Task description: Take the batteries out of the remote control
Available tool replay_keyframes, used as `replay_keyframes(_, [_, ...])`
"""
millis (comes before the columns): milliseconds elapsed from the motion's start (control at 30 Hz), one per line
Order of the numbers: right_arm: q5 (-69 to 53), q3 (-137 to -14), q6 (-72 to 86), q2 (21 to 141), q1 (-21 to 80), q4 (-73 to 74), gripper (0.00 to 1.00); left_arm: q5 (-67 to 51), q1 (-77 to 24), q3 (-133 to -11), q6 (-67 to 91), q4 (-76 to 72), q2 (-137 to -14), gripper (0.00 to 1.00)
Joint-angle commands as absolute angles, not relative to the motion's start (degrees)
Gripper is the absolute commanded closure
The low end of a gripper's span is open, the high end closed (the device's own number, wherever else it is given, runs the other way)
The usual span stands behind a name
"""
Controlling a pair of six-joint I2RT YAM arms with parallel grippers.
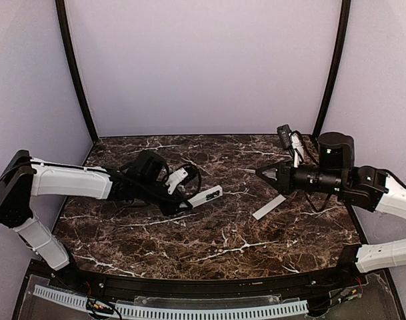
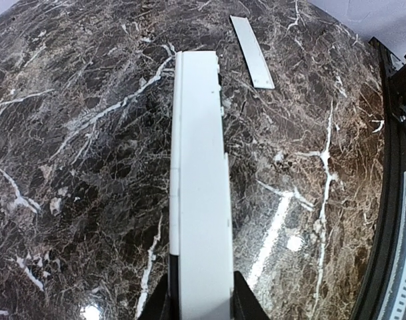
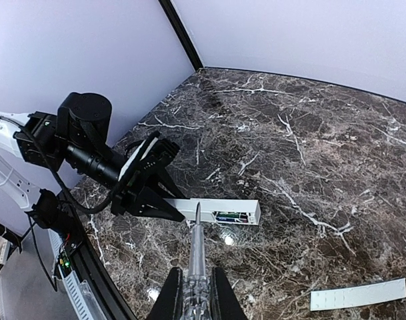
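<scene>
My left gripper (image 2: pixel 201 301) is shut on one end of the remote control (image 2: pixel 198 187), a long white bar held just above the marble table. In the right wrist view the remote (image 3: pixel 203 207) lies on its side with its open compartment facing that camera, and the batteries (image 3: pixel 231 216) sit inside it as dark cylinders. My right gripper (image 3: pixel 197 293) is shut on a slim tool (image 3: pixel 197 250) with a clear handle and a metal shaft; its tip points at the remote, still well away from it and higher up. From above, the remote (image 1: pixel 205 196) juts from the left gripper (image 1: pixel 183 200), and the right gripper (image 1: pixel 266 175) is to its right.
The flat white cover strip (image 1: pixel 269 207) lies on the table between the arms, below the right gripper; it also shows in the left wrist view (image 2: pixel 251 51) and the right wrist view (image 3: pixel 358 294). Purple walls and two black posts (image 1: pixel 76 73) close in the table. A ribbed rail (image 1: pixel 169 308) runs along the near edge.
</scene>
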State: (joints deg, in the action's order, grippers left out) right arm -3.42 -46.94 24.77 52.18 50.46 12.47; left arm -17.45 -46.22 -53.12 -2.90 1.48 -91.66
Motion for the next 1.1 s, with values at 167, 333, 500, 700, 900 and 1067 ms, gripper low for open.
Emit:
replay_keyframes(167, [-3.52,-51.17,21.37,53.11,49.65,14.47,1.0,-19.68,-44.67,-62.77,-2.85,20.65,-84.78,1.0])
replay_keyframes(333, [-2.74,-52.3,20.99,52.4,49.61,15.68,1.0,-26.36,-40.31,-68.02,-3.19,23.77,-87.0,1.0])
replay_keyframes(500, [-0.83,-55.47,20.76,51.87,49.64,21.21,1.0,-34.02,-39.01,-71.04,-0.67,20.55,-91.37,1.0])
replay_keyframes(700, [1.06,-56.68,21.35,52.09,49.66,24.14,1.0,-37.36,-38.84,-72.83,2.85,18.06,-93.5,1.0])
replay_keyframes(900, [1.5,-58.47,20.68,54.71,49.64,24.15,1.0,-35.67,-38.8,-70.44,1.07,20.25,-89.71,1.0])
replay_keyframes(1067, [0.19,-62.48,18.38,58.69,49.66,24.77,1.0,-34.93,-38.8,-67.73,0.51,20.03,-86.08,1.0])
